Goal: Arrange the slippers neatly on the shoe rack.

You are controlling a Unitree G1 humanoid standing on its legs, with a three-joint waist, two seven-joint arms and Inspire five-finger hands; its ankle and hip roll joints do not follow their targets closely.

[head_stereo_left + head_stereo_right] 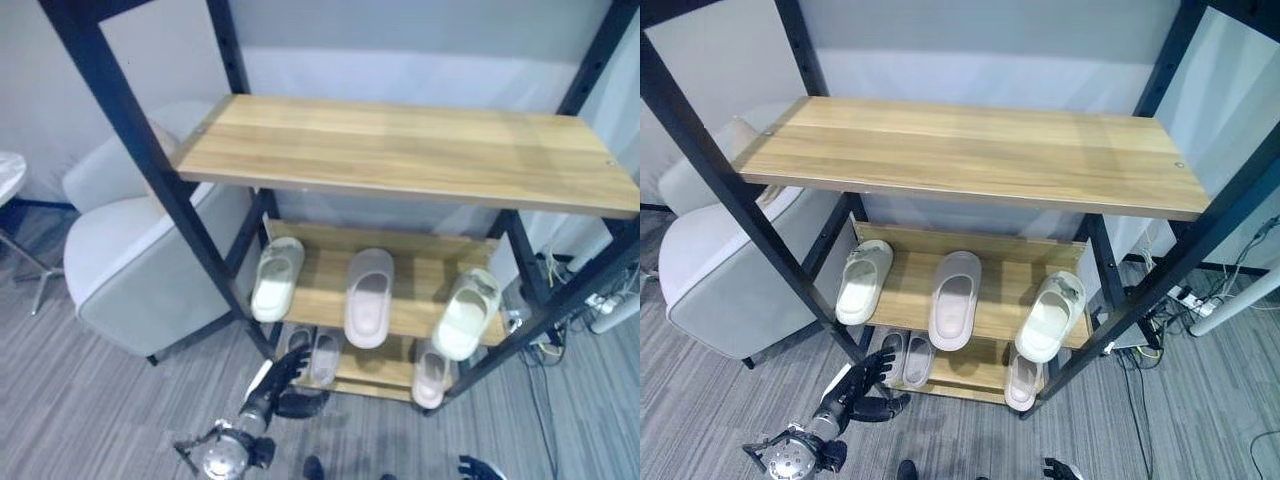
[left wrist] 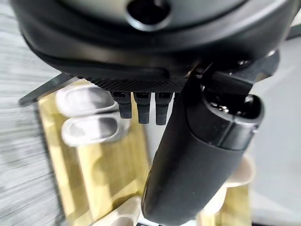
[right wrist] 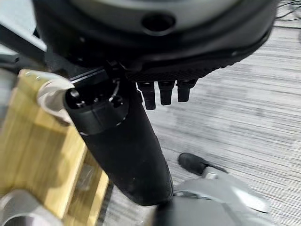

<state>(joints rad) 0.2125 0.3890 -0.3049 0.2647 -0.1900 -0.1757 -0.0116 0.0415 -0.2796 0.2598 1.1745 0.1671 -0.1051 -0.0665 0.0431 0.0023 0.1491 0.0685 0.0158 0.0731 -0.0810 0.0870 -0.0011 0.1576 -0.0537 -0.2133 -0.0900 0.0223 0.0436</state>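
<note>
On the shoe rack's middle shelf (image 1: 320, 292) lie a cream slipper (image 1: 277, 278) at the left, a pinkish slipper (image 1: 369, 297) in the middle, and a second cream slipper (image 1: 467, 313) at the right, turned askew with its end over the front edge. The bottom shelf (image 2: 103, 174) holds a greyish pair (image 1: 325, 355) at its left end and one pink slipper (image 1: 431, 375) at the right. My left hand (image 1: 282, 372) reaches low toward that pair (image 2: 87, 101), fingers straight, holding nothing. My right hand (image 1: 480, 467) hangs at the lower edge, relaxed and empty, thumb (image 3: 122, 141) extended.
The wide wooden top shelf (image 1: 400, 150) overhangs the lower shelves, and black frame posts (image 1: 190, 230) slant down in front of them. A grey armchair (image 1: 130, 260) stands left of the rack. Cables and a power strip (image 1: 600, 300) lie at the right on the carpet.
</note>
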